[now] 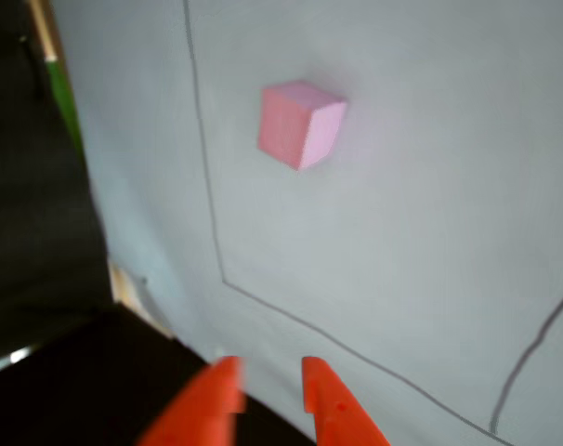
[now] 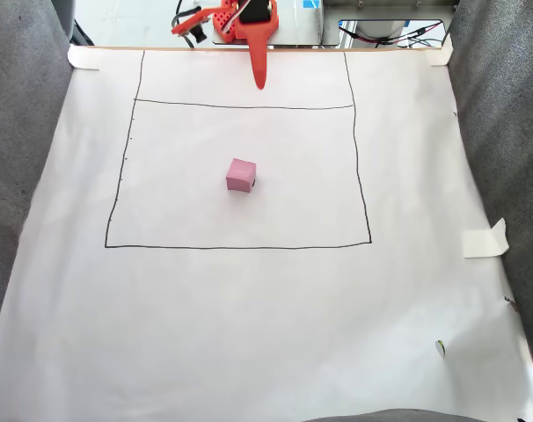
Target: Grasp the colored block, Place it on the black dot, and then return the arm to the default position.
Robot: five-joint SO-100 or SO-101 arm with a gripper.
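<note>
The colored block [image 2: 241, 175] is a pink cube resting on the white paper near the middle of the drawn rectangle. In the other view the block [image 1: 300, 124] lies well ahead of my fingers, nothing touching it. The black dot is hidden; a dark sliver at the block's lower right edge could be dot or shadow. My orange gripper [image 2: 260, 81] hangs at the far edge of the paper, pointing toward the block. In the other view the gripper [image 1: 269, 367] holds nothing, and paper shows in the narrow gap between its two tips.
A thin pen rectangle [image 2: 356, 176] frames the block. Tape pieces [image 2: 485, 239] hold the paper at its edges. Grey fabric [image 2: 20, 132] flanks both sides. The arm's base and cables [image 2: 372, 31] sit along the far edge.
</note>
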